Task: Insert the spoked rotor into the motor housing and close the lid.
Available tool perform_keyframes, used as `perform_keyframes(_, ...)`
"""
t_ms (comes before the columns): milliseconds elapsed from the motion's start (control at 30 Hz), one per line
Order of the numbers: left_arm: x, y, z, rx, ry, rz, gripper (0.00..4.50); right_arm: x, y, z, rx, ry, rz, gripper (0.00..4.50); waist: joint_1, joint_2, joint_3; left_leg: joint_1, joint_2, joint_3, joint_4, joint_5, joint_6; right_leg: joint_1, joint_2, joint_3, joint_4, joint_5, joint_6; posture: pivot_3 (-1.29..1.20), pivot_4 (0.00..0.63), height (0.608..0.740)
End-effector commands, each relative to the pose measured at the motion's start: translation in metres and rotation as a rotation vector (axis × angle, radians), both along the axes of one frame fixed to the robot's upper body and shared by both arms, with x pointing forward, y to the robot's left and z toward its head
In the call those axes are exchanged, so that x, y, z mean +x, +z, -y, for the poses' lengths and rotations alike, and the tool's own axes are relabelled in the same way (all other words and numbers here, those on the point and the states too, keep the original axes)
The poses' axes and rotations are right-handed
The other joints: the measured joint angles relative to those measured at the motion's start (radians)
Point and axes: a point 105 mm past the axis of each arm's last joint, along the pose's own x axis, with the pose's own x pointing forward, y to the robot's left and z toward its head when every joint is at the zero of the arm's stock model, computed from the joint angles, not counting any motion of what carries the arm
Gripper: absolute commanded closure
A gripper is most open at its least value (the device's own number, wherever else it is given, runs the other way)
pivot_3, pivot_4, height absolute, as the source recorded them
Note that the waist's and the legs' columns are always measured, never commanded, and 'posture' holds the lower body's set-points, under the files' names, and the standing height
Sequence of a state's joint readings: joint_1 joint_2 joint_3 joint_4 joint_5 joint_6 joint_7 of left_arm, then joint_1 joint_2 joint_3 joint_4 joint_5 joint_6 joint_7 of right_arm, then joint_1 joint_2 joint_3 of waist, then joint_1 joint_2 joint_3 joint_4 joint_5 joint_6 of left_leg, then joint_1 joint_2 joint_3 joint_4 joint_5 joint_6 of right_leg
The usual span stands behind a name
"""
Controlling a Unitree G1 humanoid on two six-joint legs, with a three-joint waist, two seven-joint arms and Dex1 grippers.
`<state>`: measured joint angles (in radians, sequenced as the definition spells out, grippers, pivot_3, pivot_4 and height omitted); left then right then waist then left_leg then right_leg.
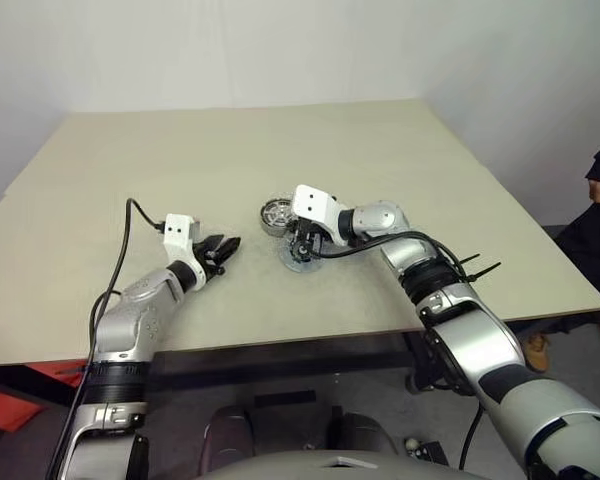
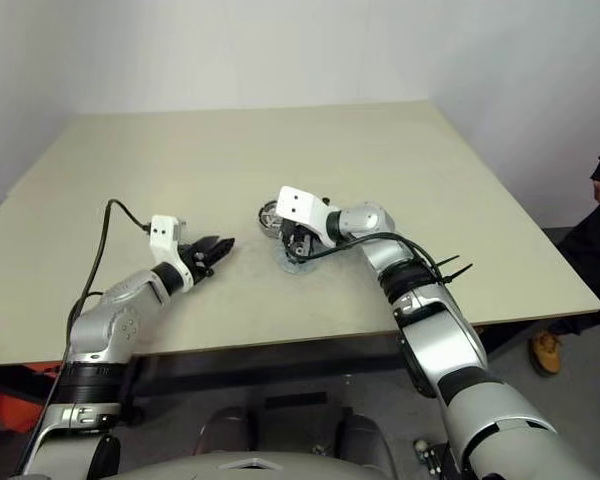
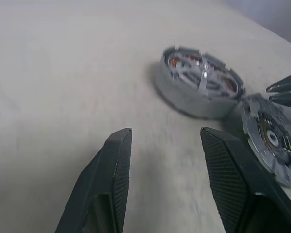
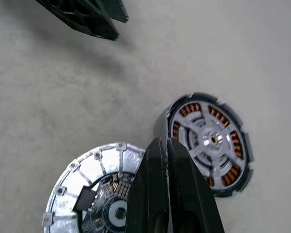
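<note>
currently we find the silver spoked rotor [image 4: 209,141] already seated in the round copper-wound motor housing [image 1: 277,214]. the right gripper [image 4: 166,145], fingers pressed together, hovers empty just over the silver notched lid [image 3: 270,139] at the housing's five o'clock; the left gripper [image 3: 165,141] stands parted, empty. risk: a thin edge-pinch, once made, may slip, dropping the lid askew.

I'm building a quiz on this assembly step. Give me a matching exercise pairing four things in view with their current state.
Things:
1. spoked rotor
2. lid
3. left gripper
4. right gripper

States:
A. fingers pressed together
B. seated inside the motor housing
C. fingers apart, holding nothing
D. lying on the table beside the housing

Pairs: 1-B, 2-D, 3-C, 4-A
</note>
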<state>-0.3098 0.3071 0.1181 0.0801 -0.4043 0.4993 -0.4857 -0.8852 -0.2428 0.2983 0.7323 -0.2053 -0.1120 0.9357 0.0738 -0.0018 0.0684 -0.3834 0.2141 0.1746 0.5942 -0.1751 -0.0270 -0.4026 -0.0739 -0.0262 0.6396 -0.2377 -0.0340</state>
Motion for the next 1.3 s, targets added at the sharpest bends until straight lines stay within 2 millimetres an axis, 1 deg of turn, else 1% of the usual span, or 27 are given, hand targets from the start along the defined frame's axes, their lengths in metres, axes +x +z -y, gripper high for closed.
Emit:
perform_keyframes(33,0.017,0.025,0.011,0.091,-0.077,0.130,2.10,0.004,0.026,0.007,0.058,-0.041,0.083,4.35,0.005,-0.001,0.000,0.000,-0.001,0.000,0.000,0.000,0.000,0.000,0.000,0.000,0.000,0.000,0.000,0.00,0.000,0.740)
perform_keyframes(233,0.039,0.022,0.030,0.405,-0.244,0.243,2.10,0.001,0.041,0.031,0.103,-0.125,0.113,4.35,0.017,-0.001,0.000,0.001,-0.003,0.000,0.000,0.000,0.000,0.001,0.000,0.000,0.000,0.000,0.000,0.00,0.000,0.740)
perform_keyframes(367,0.046,0.012,0.041,0.657,-0.393,0.318,2.10,0.001,0.050,0.050,0.129,-0.206,0.131,4.35,0.021,-0.001,0.000,0.001,-0.004,0.000,0.000,0.002,-0.004,0.000,0.000,0.001,-0.001,0.000,0.001,0.00,0.000,0.740)
perform_keyframes(567,0.056,0.007,0.050,0.891,-0.540,0.384,2.10,0.001,0.059,0.071,0.152,-0.311,0.158,4.35,0.026,-0.001,0.000,0.001,-0.004,-0.001,0.000,0.003,-0.005,0.001,-0.001,0.001,0.000,0.000,0.001,0.00,0.000,0.740)
perform_keyframes(700,0.063,0.008,0.056,0.979,-0.585,0.414,2.10,0.001,0.066,0.081,0.164,-0.356,0.182,4.35,0.026,-0.001,0.000,0.001,-0.005,-0.001,0.000,0.003,-0.005,0.001,-0.001,0.001,0.000,0.001,0.001,0.00,0.000,0.740)
perform_keyframes(833,0.069,0.009,0.063,1.047,-0.605,0.433,2.10,0.000,0.068,0.087,0.169,-0.380,0.191,4.35,0.028,-0.001,0.001,0.001,-0.005,-0.001,0.000,0.003,-0.005,0.001,-0.001,0.001,0.000,0.001,0.001,0.00,0.000,0.740)
perform_keyframes(1133,0.078,0.012,0.082,1.176,-0.636,0.451,2.10,0.000,0.070,0.091,0.180,-0.409,0.203,4.35,0.035,-0.001,0.001,0.001,-0.006,-0.001,0.000,0.003,-0.005,0.001,-0.002,0.001,0.001,0.001,0.001,0.00,0.000,0.740)
perform_keyframes(1300,0.081,0.010,0.087,1.251,-0.650,0.429,2.10,0.000,0.073,0.093,0.195,-0.428,0.212,4.35,0.052,-0.001,0.001,0.001,-0.007,-0.002,0.001,0.003,-0.005,0.002,-0.003,0.001,0.001,0.001,0.002,0.00,0.000,0.740)
